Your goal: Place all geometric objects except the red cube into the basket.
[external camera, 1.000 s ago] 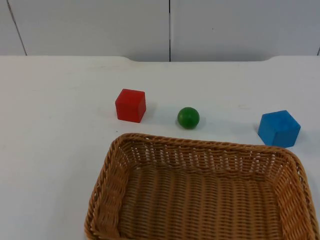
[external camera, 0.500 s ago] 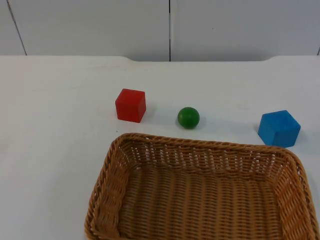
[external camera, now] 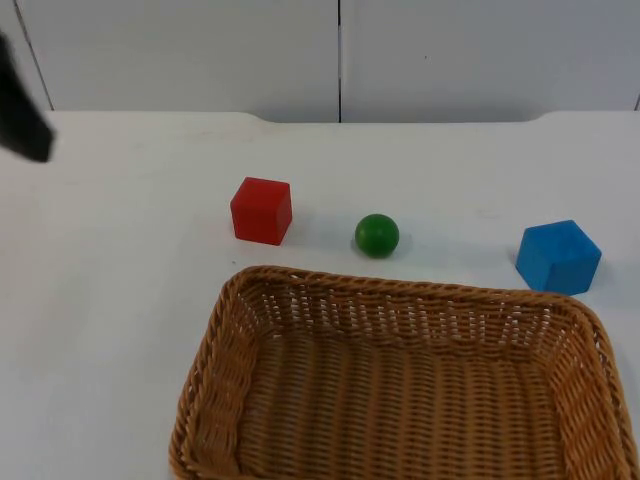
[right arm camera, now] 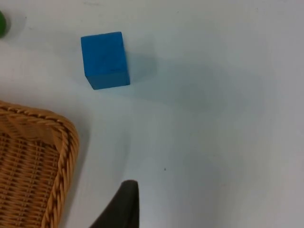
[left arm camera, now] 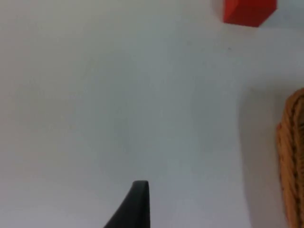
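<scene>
The green ball (external camera: 377, 235) rests on the white table (external camera: 120, 300), just beyond the far rim of the wicker basket (external camera: 300, 285) and clear of it. To its left, near but apart, stands the red cube (external camera: 261, 210), also on the table behind the basket's far left corner. To the ball's right, well apart from it, sits the blue block (external camera: 558, 257), close to the basket's far right corner but not touching the weave. All three pieces lie outside the basket.

In the left wrist view the red cube (left arm camera: 249, 12) stands on the bare table, and a stretch of the basket's rim (left arm camera: 292, 156) shows well apart from it. One black fingertip of the left gripper (left arm camera: 135, 206) hangs over the open table; with only that one finger to go by, I cannot tell how its jaws stand. A dark, blurred shape (external camera: 22, 100) at the top view's left edge, over the table's far left, is probably the left arm.

In the right wrist view the blue block (right arm camera: 104, 59) sits on the table, near the basket's corner (right arm camera: 57, 142) with a strip of white between them, and a sliver of the green ball (right arm camera: 2, 23) shows at the picture's edge. The right gripper (right arm camera: 123, 206) likewise shows a single fingertip above the table beside the basket, so its state cannot be told.
</scene>
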Action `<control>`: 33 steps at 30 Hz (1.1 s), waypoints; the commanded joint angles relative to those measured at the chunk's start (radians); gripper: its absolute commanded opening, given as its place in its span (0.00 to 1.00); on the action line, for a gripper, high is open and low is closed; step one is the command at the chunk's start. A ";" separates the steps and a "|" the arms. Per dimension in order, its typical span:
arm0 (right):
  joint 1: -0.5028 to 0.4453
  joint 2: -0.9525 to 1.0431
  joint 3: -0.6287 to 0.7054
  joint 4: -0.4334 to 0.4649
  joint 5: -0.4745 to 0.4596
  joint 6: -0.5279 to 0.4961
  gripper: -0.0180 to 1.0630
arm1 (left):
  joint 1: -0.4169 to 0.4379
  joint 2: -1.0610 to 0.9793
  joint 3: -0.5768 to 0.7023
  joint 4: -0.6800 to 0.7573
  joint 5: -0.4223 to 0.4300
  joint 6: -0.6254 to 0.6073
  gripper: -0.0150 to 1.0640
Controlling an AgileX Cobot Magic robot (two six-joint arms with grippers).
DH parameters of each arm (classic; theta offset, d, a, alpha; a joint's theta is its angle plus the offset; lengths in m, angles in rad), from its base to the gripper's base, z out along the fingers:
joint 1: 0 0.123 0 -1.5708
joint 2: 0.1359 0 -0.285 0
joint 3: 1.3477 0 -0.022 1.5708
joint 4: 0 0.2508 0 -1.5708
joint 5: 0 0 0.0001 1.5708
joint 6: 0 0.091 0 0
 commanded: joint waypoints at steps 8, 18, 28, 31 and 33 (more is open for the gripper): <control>0.003 0.000 -0.004 0.001 -0.001 0.002 0.99 | -0.234 0.350 -0.306 0.030 -0.004 -0.001 0.91; 0.003 0.000 -0.004 0.001 -0.005 0.002 0.99 | -0.435 0.795 -0.766 0.246 0.113 -0.096 0.91; 0.003 0.000 -0.004 -0.008 -0.020 0.010 0.99 | -0.513 1.168 -1.191 0.284 0.271 -0.104 0.91; 0.003 0.000 -0.004 -0.008 -0.018 0.010 0.99 | -0.518 1.259 -1.292 0.294 0.319 -0.104 0.91; 0.003 0.000 -0.004 -0.008 -0.018 0.010 0.99 | -0.518 1.278 -1.313 0.294 0.329 -0.104 0.91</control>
